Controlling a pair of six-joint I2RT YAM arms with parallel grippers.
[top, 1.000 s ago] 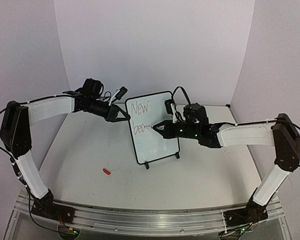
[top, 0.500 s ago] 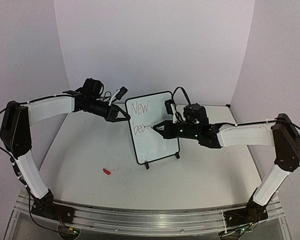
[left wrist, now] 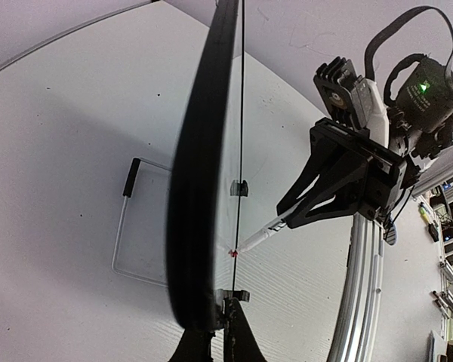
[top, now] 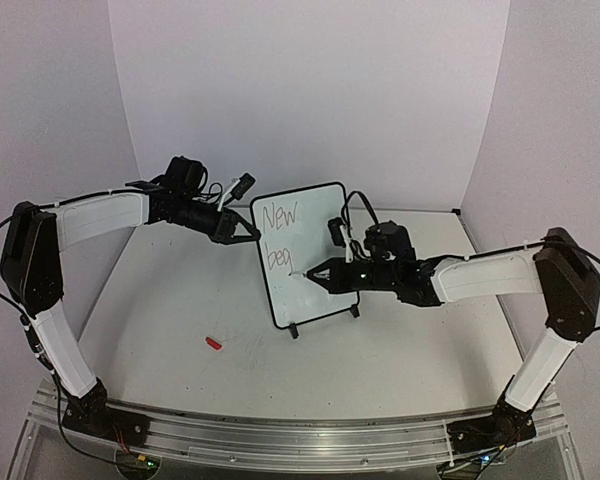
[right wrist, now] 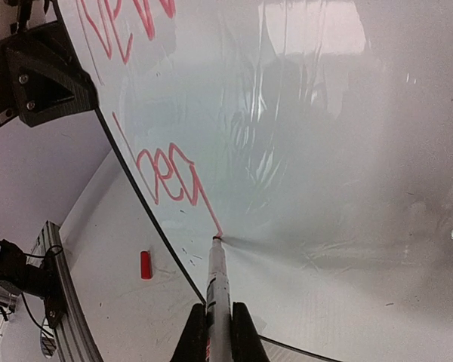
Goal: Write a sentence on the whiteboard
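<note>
The whiteboard [top: 310, 255] stands upright mid-table on two black feet. The sentence [top: 280, 235] reads "New" with "beg" below it; it shows red in the right wrist view [right wrist: 166, 175]. My left gripper [top: 250, 230] is shut on the board's upper left edge; the black frame [left wrist: 200, 188] fills the left wrist view edge-on. My right gripper [top: 325, 272] is shut on a white marker [right wrist: 217, 294], whose tip touches the board at the bottom of the "g" tail. In the left wrist view the marker [left wrist: 260, 237] meets the board face.
A red marker cap [top: 214, 343] lies on the table left of the board's front; it also shows in the right wrist view [right wrist: 146, 265]. White walls enclose the table on three sides. An aluminium rail [top: 300, 430] runs along the near edge.
The right gripper has moved down and slightly left with the marker, drawing the tail of a "g" after "be". The left arm and the board have not moved.
</note>
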